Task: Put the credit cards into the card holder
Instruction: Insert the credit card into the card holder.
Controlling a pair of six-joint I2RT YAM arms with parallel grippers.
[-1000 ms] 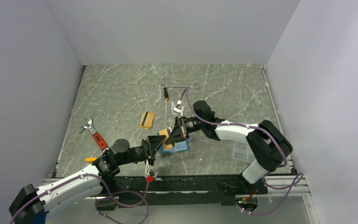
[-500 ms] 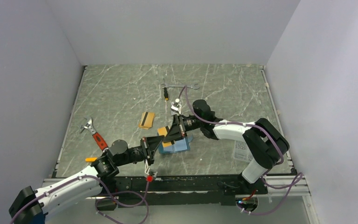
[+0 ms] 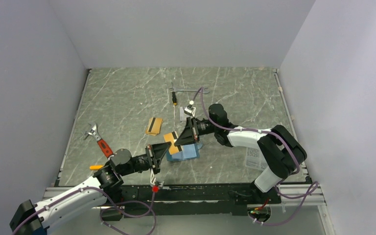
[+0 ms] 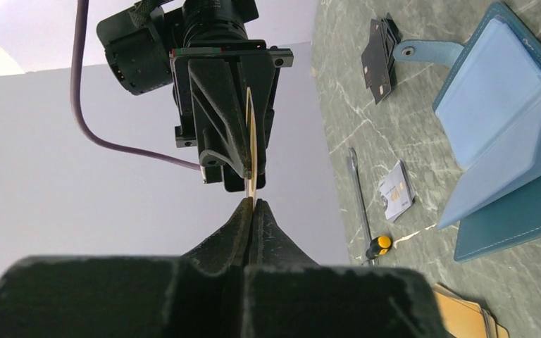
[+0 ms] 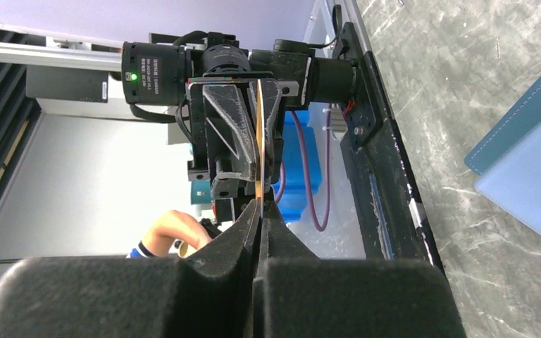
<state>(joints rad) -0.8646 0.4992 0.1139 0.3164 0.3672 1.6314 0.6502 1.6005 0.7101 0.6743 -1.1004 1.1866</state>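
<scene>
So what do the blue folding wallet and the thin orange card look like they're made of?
The teal-blue folding wallet looks like leather or imitation leather: matte, stitched along its edges. The thin orange card is probably smooth plastic: razor-thin yet straight, unbent.

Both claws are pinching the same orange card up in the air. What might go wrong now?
The left claw and right claw both pinch the thin orange-gold plastic card by its edges. If they pull differently, it may bend or slip free. When one lets go, the card may tilt and miss the open teal-blue leather-like card holder below.
</scene>
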